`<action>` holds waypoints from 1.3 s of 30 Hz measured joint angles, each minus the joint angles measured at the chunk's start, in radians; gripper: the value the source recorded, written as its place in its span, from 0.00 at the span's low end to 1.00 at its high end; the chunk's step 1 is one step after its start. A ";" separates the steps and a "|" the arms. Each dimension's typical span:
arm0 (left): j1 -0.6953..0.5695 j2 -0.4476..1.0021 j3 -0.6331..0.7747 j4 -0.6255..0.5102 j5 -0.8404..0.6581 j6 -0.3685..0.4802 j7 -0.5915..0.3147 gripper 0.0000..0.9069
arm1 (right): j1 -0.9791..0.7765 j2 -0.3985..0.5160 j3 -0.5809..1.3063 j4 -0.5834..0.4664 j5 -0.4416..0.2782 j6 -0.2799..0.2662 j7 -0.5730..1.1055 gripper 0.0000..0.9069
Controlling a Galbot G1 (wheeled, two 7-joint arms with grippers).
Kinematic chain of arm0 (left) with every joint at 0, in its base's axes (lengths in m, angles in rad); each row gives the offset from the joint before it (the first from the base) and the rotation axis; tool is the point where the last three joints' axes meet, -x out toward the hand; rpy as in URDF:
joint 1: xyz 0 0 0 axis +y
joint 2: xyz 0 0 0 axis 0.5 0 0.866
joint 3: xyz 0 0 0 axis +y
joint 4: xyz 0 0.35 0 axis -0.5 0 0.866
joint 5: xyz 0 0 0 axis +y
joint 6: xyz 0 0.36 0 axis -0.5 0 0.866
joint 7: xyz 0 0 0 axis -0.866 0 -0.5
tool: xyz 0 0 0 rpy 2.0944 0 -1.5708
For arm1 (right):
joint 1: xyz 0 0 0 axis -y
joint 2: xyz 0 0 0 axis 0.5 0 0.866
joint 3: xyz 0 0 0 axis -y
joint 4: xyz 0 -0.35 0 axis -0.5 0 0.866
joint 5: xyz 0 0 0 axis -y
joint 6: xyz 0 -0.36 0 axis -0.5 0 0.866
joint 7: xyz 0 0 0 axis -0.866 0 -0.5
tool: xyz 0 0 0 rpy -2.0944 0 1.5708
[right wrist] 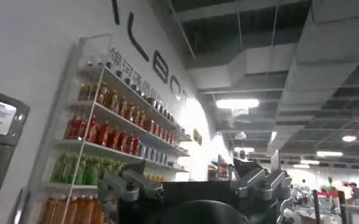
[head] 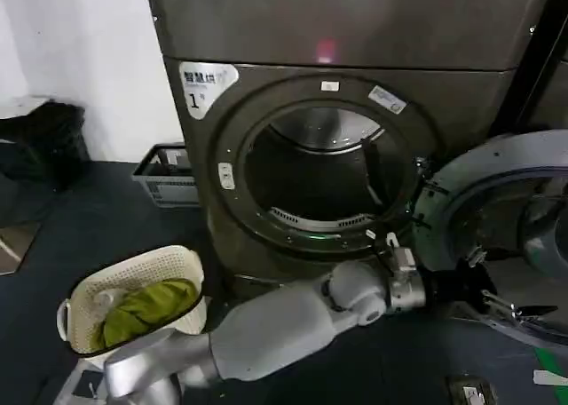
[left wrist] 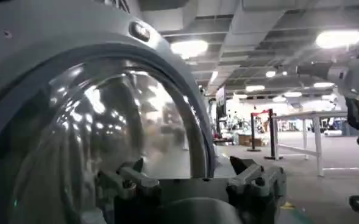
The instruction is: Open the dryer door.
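While the dryer door point(head: 510, 223) stands swung open, the left gripper point(head: 497, 303) sits spread apart beside its inner side.

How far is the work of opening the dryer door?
Mostly done: the dryer door is swung wide to the right, and the drum opening is exposed. In hand: the left gripper is at the door's lower edge, jaws open. Left: only withdrawing the arm.

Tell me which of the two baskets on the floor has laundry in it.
The cream round basket near the robot's left arm, front left of the dryer, holds a green cloth. The grey rectangular basket by the wall shows no laundry.
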 joint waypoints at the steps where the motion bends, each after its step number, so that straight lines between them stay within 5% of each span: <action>1: 0.001 0.004 0.000 -0.002 -0.001 -0.005 -0.002 1.00 | 0.000 -0.001 0.000 -0.001 -0.001 0.001 -0.002 1.00; 20: 0.036 0.173 -0.030 -0.155 -0.002 -0.095 -0.025 1.00 | 0.006 0.002 0.004 0.011 -0.019 0.062 -0.032 1.00; 39: 0.059 0.628 -0.059 -0.409 -0.018 -0.248 -0.034 1.00 | 0.042 -0.006 0.053 0.037 -0.146 0.082 -0.020 1.00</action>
